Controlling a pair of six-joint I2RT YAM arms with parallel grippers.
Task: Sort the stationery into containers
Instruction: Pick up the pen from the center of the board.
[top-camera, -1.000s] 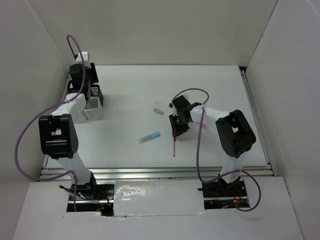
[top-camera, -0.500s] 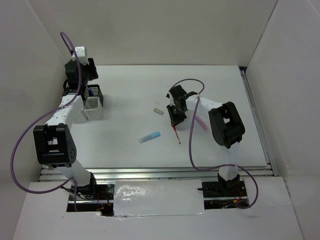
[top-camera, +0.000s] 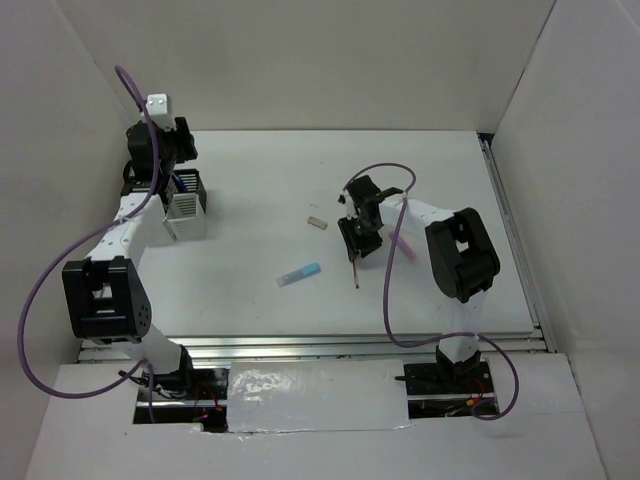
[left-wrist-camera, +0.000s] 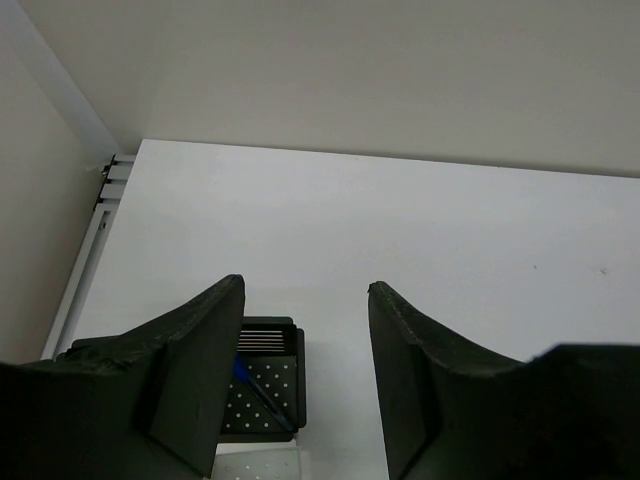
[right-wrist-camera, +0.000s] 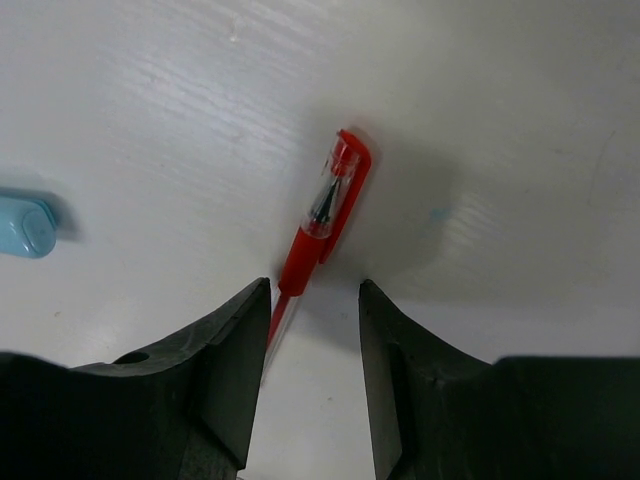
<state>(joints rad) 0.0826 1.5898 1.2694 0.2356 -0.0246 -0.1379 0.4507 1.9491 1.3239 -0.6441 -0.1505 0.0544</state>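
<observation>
Right gripper (right-wrist-camera: 313, 290) stands spread astride the red pen (right-wrist-camera: 312, 232) lying mid-counter (top-camera: 250, 180), probably lining up a pinch. Left gripper (left-wrist-camera: 306, 285), spread and empty, hovers above the far-left containers (top-camera: 186, 222).

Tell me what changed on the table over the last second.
The right hand drew back from the near edge, taking the red pen with it. Its jaws now stand apart, wider than the pen lying between them. The left hand rose above the bins, open and empty. The light-blue marker, eraser and bins stayed put.
</observation>
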